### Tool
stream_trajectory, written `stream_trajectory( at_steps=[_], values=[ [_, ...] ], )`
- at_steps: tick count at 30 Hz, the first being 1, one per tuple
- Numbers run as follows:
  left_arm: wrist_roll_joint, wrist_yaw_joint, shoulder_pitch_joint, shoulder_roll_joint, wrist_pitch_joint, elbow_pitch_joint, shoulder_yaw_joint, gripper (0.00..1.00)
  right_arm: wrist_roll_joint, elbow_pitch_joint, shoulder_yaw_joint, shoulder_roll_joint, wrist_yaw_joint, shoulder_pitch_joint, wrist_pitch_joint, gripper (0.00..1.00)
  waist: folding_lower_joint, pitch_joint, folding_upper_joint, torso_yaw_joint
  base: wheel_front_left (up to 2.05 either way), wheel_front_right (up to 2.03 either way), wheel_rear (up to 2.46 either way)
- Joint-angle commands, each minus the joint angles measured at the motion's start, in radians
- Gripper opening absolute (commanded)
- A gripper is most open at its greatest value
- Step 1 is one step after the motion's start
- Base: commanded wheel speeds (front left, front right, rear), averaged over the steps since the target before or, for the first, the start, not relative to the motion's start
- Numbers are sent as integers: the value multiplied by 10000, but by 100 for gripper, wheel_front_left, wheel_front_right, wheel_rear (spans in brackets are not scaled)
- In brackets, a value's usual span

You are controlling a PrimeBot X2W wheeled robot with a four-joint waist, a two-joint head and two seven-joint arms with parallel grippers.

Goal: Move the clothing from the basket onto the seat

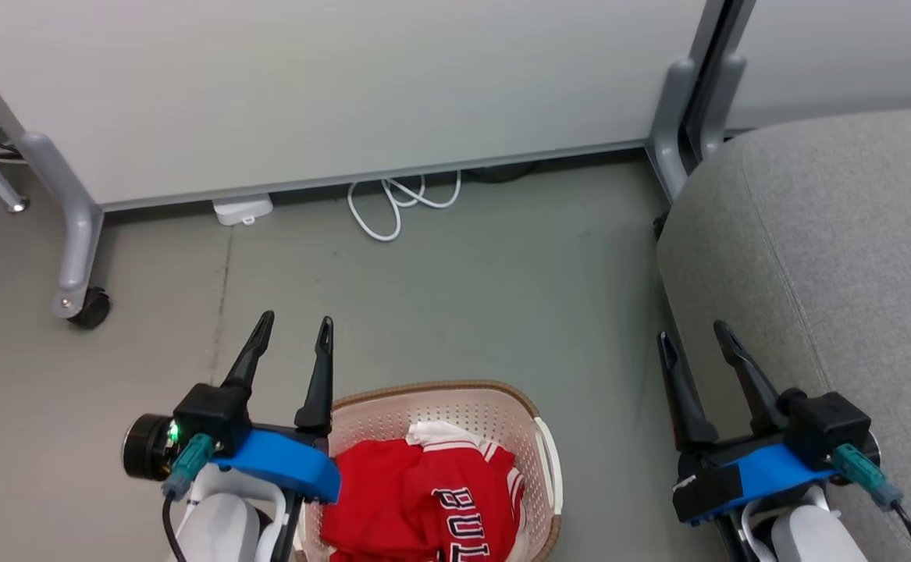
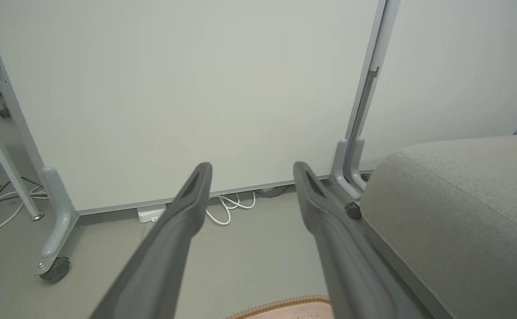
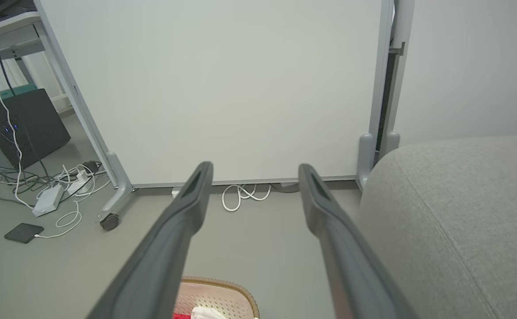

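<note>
While we hold our left tool (image 1: 297, 318) and right tool (image 1: 692, 330) open, the clothing (image 1: 408, 499) sits in the basket (image 1: 455, 407) between them.

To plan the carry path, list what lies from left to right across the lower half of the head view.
castor wheel → left gripper → basket → right gripper → seat
</note>
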Motion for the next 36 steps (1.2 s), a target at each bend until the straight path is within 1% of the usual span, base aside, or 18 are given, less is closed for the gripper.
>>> stream_trajectory(
  at_steps=[1, 7, 11, 19, 28, 31, 36],
  values=[
    [-1, -17, -381, 158, -28, 130, -144, 100, -43, -101, 49, -36, 4, -270, -39, 100, 0, 560, 0, -420, 0, 0, 0],
    [-178, -18, -1610, 755, -28, 1002, -1139, 100, 38, -406, 194, -35, 4, -1057, -39, 100, 0, 1879, 0, -1060, 0, 0, 0],
    [-250, -19, -2436, 1173, -28, 1796, -1992, 100, 143, -590, 268, -28, 3, -1610, -37, 100, 0, 2707, 0, -1422, 0, 0, 0],
    [-822, -18, -3989, 1737, -28, 3545, -3726, 100, 369, -1051, 440, -24, 4, -2519, -37, 100, 0, 4210, 0, -1983, 0, 0, 0],
    [-1516, -19, -5308, 2132, -26, 5413, -5930, 100, 550, -1439, 646, -25, 4, -3195, -37, 100, 0, 5620, 0, -2296, 0, 0, 0],
    [-1782, -19, -5648, 2203, 62, 6007, -6798, 100, 579, -1508, 687, -25, 3, -3380, -37, 100, 0, 5978, 0, -2341, 0, 0, 0],
    [-2291, -19, -6022, 2426, 236, 6674, -7977, 100, 632, -1613, 758, -25, 3, -3638, -37, 100, 0, 6487, 0, -2391, 0, 0, 0]
  ],
)
